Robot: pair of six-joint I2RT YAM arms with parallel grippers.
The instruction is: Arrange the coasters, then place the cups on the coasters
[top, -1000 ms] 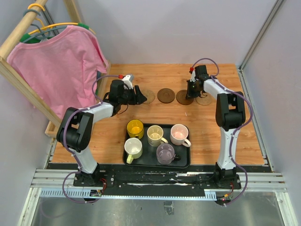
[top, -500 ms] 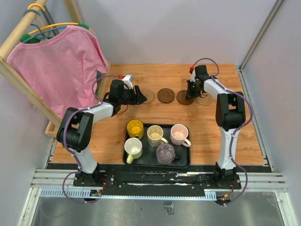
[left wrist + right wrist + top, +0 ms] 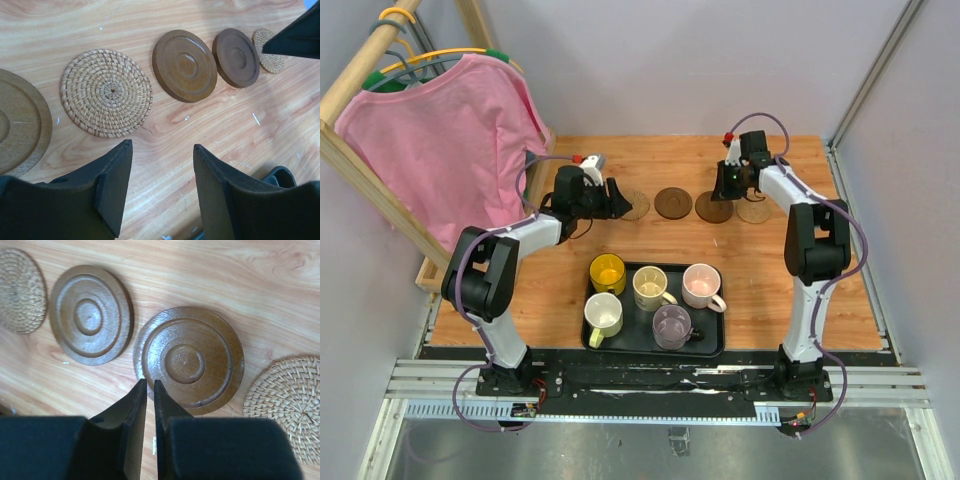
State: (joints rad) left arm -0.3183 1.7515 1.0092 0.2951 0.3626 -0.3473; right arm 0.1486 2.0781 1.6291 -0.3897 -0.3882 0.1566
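Five coasters lie in a row on the far part of the table: a brown one point(image 3: 20, 127) at the left, a woven one point(image 3: 106, 92), a brown one point(image 3: 673, 203), a brown one point(image 3: 187, 360) and a woven one point(image 3: 755, 211). My left gripper point(image 3: 162, 146) hovers open and empty, just short of the left woven coaster. My right gripper point(image 3: 150, 382) has its jaws only a thin slit apart with nothing between them, its tips over the near rim of the right brown coaster. Five cups, yellow point(image 3: 607, 271), cream point(image 3: 650, 288), pink point(image 3: 701, 286), white point(image 3: 603, 315) and grey-purple point(image 3: 672, 326), stand on the black tray.
The black tray point(image 3: 708, 345) lies near the front of the table between the arm bases. A wooden rack with a pink shirt point(image 3: 440, 140) leans over the left edge. Grey walls close the back and the right side.
My right gripper has drawn up and away from the right brown coaster, and its jaws have parted slightly. The coasters, the cups and my left arm have stayed in place.
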